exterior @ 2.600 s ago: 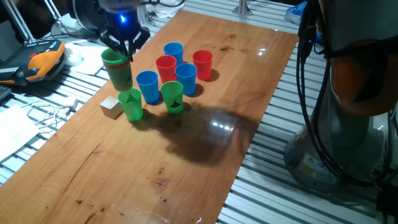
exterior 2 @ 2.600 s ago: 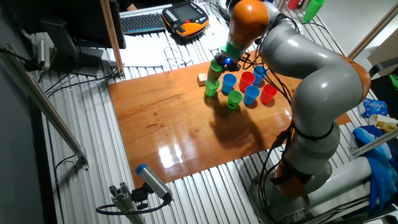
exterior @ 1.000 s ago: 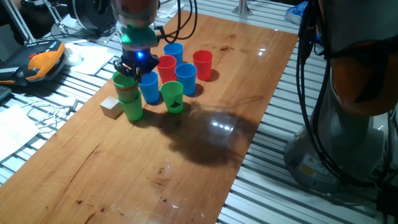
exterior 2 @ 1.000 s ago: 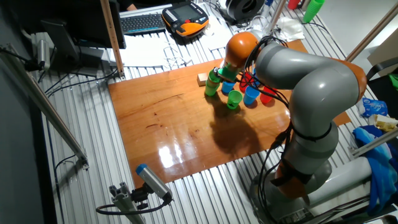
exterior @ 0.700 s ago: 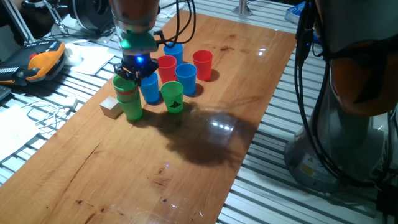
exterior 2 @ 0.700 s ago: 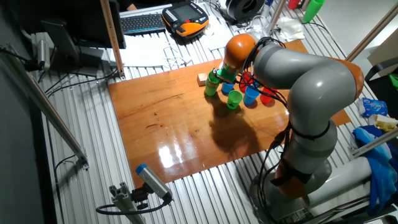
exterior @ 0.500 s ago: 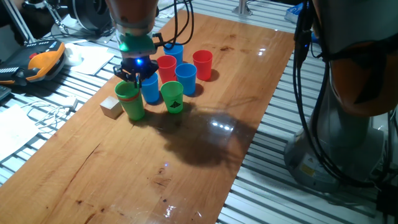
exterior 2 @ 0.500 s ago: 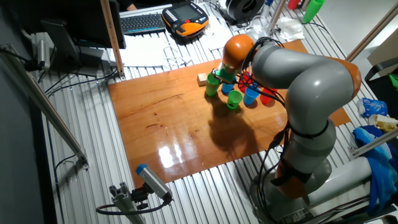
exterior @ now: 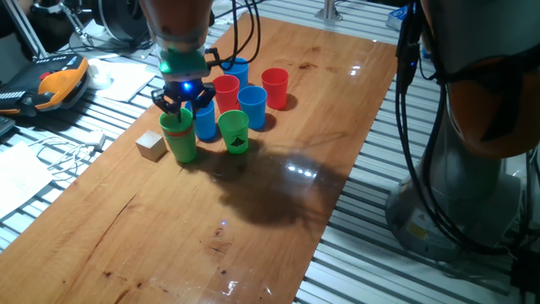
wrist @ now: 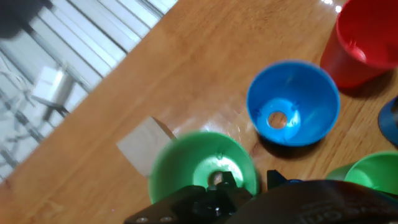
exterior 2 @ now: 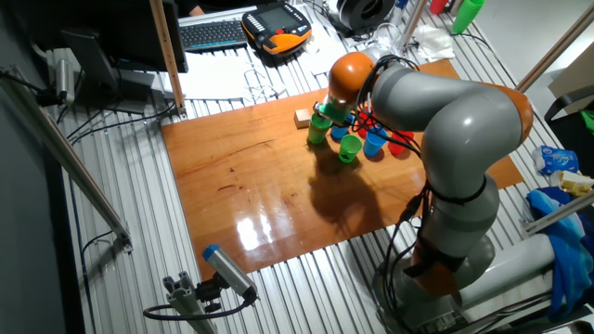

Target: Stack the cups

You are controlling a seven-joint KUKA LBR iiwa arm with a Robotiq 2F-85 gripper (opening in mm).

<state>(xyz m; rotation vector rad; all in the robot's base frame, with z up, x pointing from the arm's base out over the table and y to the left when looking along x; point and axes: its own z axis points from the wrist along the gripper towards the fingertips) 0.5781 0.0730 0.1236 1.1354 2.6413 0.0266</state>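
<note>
— Cups first, left to right: how many of each?

— Directly under the gripper [exterior: 181,108] stands a green stack [exterior: 180,142]; how many cups are nested in it I cannot tell. Just right of the gripper is the near blue cup [exterior: 205,123], then the marked green cup [exterior: 234,132] with a dark side mark. Further right and behind stand the inner red cup [exterior: 225,89], the middle blue cup [exterior: 252,106], the back blue cup [exterior: 237,69] and the outer red cup [exterior: 275,87]. So two green items, three blue, two red, all upright.

— Anything left of the gripper?

— One wooden cube [exterior: 152,145], just beside the stack's foot.

— Is the gripper gripping?

— Its fingers sit at the stack's rim. In the hand view the dark fingertips overlap the green mouth, but whether they pinch the wall or stand apart I cannot tell.

— Surface and room?

— One wooden table [exterior: 278,219], glossy with lamp glints, set on a ribbed metal bench [exterior: 371,253]. An orange pendant [exterior: 59,83] lies far left of the gripper, and a keyboard [exterior 2: 215,34] shows in the other fixed view. The grey arm [exterior 2: 445,102] arches over the cups.
</note>
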